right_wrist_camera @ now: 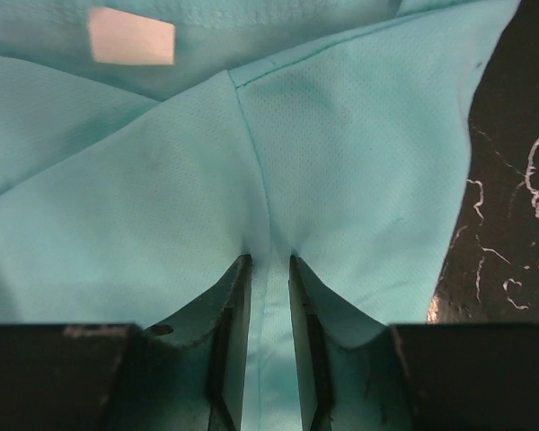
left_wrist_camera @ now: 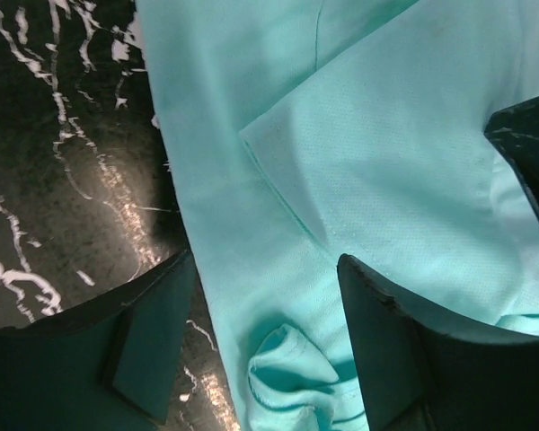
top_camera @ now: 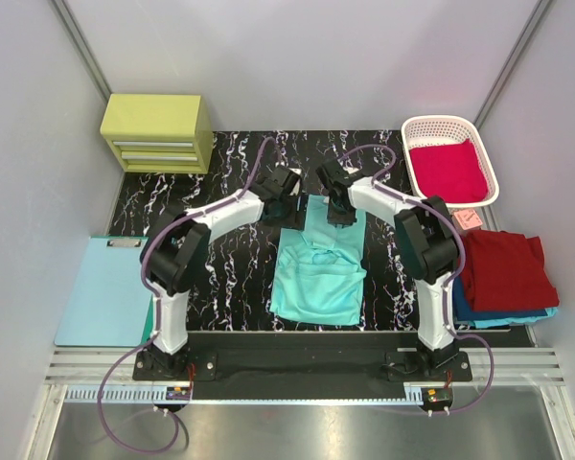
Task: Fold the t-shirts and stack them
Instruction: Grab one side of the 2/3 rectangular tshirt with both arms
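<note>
A: Where is the mint-teal t-shirt?
B: Mid-table on the black mat, partly folded. The right gripper is closed narrowly, pinching a ridge of its cloth. The left gripper is spread wide over the shirt's edge and holds nothing.
A: Step?
B: Apparently mid-fold. Next the left must close, so both carry evenly. The dark red shirt lies right.

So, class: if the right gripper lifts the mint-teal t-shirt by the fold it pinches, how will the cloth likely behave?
Probably floppy: the mint-teal t-shirt lies in soft folds and puckers where the right gripper pinches it. It looks thin and light, so it would likely drape rather than hold shape. Pushed, it would probably bunch, not slide whole.
</note>
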Robot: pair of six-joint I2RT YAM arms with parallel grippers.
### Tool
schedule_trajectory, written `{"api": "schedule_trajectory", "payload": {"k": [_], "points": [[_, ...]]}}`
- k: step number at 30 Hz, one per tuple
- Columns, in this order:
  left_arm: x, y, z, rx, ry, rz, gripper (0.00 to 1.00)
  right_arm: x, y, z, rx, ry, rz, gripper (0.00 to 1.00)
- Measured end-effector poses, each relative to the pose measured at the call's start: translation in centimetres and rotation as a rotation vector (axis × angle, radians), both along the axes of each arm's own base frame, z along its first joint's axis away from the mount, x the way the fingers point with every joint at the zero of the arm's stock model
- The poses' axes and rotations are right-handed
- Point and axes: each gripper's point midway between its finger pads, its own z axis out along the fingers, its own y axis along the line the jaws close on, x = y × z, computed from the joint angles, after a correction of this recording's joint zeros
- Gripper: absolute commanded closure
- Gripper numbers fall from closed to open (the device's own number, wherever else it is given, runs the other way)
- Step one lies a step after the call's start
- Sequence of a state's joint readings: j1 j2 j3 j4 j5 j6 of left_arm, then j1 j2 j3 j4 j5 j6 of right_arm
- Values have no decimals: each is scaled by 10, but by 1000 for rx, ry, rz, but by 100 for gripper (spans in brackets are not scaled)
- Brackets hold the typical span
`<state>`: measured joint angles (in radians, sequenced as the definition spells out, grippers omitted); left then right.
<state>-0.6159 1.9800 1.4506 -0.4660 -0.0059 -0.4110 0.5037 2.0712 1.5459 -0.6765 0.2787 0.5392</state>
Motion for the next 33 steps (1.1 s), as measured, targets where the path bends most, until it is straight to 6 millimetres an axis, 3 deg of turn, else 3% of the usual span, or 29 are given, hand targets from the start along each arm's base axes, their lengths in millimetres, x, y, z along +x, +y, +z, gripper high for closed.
{"api": "schedule_trajectory", "payload": {"k": [2,5,9,16,25,33], "points": [[-2,-2,-10,-1,23,-9,33,-2,-1,-12,-12,24,-1,69],[-3,-5,-29,12,60,-22,34,3,2,-13,-6,17,-6,69],[7,-18,-28,-22,56,-39,35,14,8,-14,-2,8,-7,69],[40,-39,-27,-70,37,-47,37,50,26,-13,12,-29,4,67],[81,-25,-23,-129,41,14,38,105,45,-12,42,-77,13,66],[98,5,-23,-137,60,85,37,139,50,-9,110,-93,8,64]]}}
